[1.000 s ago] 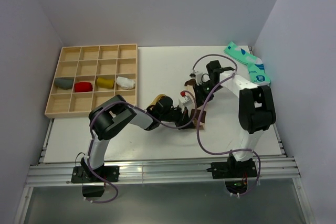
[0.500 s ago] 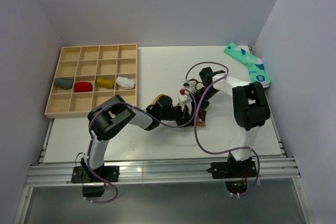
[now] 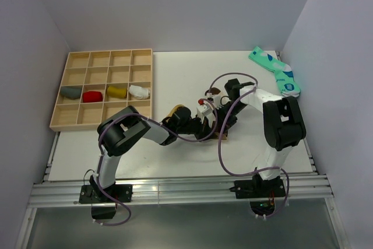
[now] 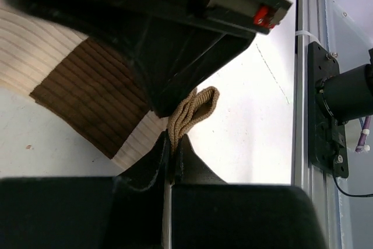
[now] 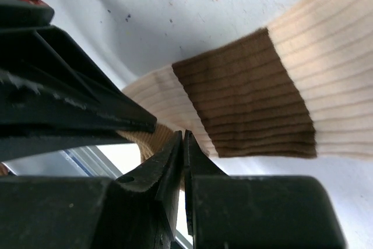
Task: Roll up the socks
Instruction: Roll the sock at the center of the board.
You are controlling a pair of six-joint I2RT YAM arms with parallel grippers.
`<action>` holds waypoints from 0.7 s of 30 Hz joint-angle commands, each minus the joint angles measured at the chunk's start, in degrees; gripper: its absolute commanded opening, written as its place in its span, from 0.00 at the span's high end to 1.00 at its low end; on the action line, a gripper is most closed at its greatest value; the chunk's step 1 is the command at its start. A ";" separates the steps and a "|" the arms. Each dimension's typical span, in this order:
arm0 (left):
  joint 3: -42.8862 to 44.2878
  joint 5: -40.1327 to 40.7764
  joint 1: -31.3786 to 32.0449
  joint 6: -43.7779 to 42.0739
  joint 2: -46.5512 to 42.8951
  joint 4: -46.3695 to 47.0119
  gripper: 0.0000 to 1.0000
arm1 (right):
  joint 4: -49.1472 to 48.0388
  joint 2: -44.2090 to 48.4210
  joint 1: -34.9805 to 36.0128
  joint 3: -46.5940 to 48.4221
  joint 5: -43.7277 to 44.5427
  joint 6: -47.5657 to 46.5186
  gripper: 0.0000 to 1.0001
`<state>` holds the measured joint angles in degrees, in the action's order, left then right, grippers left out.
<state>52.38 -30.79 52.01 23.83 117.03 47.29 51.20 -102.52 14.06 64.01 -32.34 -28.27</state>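
Note:
A beige sock with a dark brown band (image 5: 250,103) lies flat on the white table; it also shows in the left wrist view (image 4: 87,97). In the top view only a tan bit (image 3: 222,137) and a brown bit (image 3: 213,91) of it show beside the grippers. My left gripper (image 4: 173,144) is shut on a folded ribbed edge of the beige sock (image 4: 191,108). My right gripper (image 5: 185,139) is shut, its tips pinching the beige sock's near edge, right next to the left gripper (image 5: 64,97). In the top view both grippers, left (image 3: 211,131) and right (image 3: 217,124), meet over the sock.
A wooden compartment tray (image 3: 111,51) stands at the back left with rolled grey (image 3: 71,92), red (image 3: 92,96), yellow (image 3: 116,91) and white (image 3: 139,91) socks. A green-and-white sock pair (image 3: 275,72) lies at the back right. An aluminium rail (image 4: 301,86) runs along the near table edge.
The right arm's forearm and wrist have shifted a little, bringing its gripper closer against the left one. The left arm has hardly moved.

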 commanded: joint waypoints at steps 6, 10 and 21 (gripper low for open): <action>2.37 1.25 -0.15 1.30 -0.23 -2.36 1.00 | -0.31 3.12 -2.11 -2.57 2.02 -1.78 0.89; 3.34 1.60 -0.24 1.39 0.56 -4.48 1.00 | 0.65 2.94 -2.99 -2.40 1.58 -2.66 0.89; 8.26 2.48 -0.33 2.44 3.73 -12.12 1.00 | -2.06 4.96 -7.47 -2.31 1.66 -3.11 0.90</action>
<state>58.26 -29.41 51.77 25.52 119.94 38.04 51.48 -101.14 8.73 61.63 -31.05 -31.22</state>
